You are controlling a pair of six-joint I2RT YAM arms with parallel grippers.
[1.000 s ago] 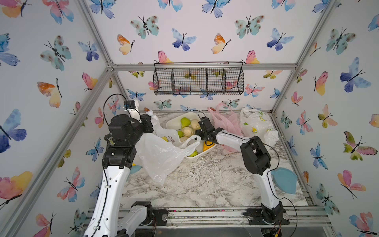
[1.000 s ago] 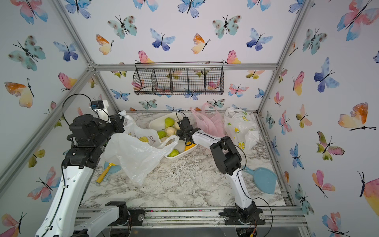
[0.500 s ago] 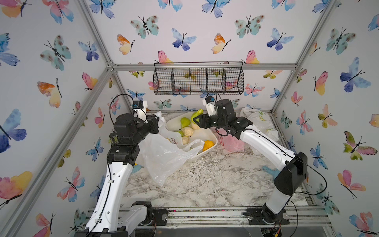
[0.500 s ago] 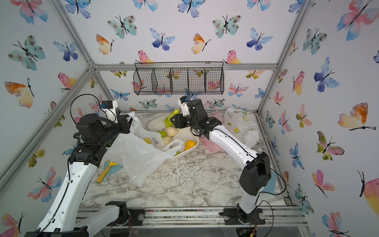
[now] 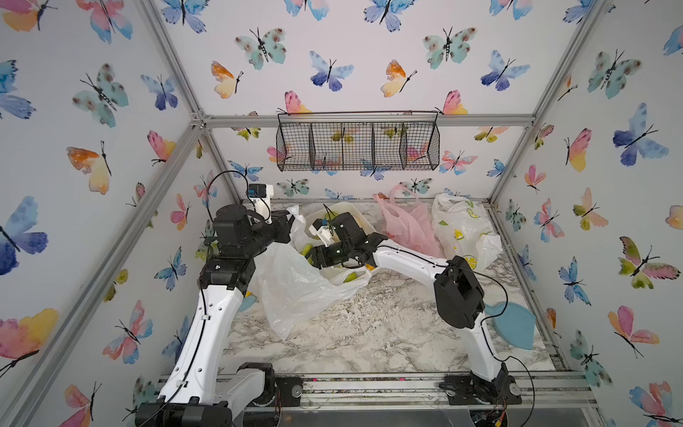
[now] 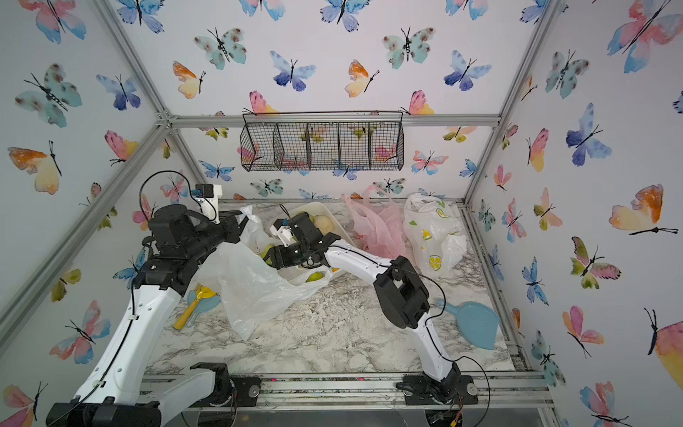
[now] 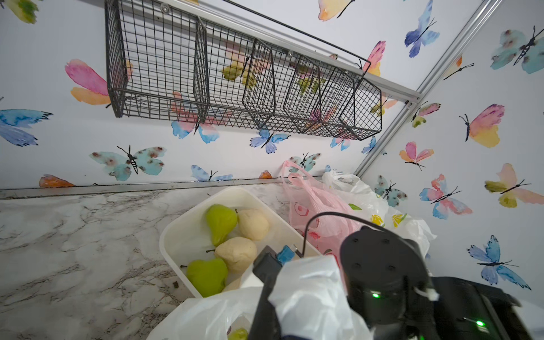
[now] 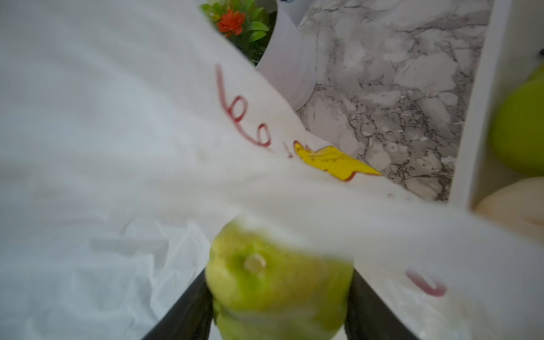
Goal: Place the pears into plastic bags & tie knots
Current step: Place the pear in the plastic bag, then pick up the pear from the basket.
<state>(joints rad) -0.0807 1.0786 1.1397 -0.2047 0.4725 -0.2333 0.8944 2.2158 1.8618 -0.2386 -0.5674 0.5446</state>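
Right wrist view: a green pear [image 8: 279, 282] is seen between the two black fingers [image 8: 188, 312] of the right gripper [image 8: 279, 306]. Both fingers touch its sides, so this gripper is noted as spread wide and holding the fruit. A strip of film from the white doodle bag [image 8: 117, 117] crosses in front of the pear, and the rest of the bag's film fills the space ahead of the gripper; focus is soft here. In both top views the left gripper [image 5: 290, 222] is seen pinched fully together on a handle strip of the doodle bag [image 5: 295, 292], which hangs from it and spreads onto the marble bench [image 5: 369, 332] below. The right gripper [image 6: 271, 258] is found at the bag's mouth, just below and beside the left gripper. Four more pears [image 7: 235, 253], two green and two cream, are seen in the left wrist view, lying together in the white tray [image 7: 176, 229] directly behind the right gripper. Farther behind that gripper's arm, the pink bag [image 5: 406, 225] and the lemon bag [image 5: 462, 229] are slumped side by side against the back wall.
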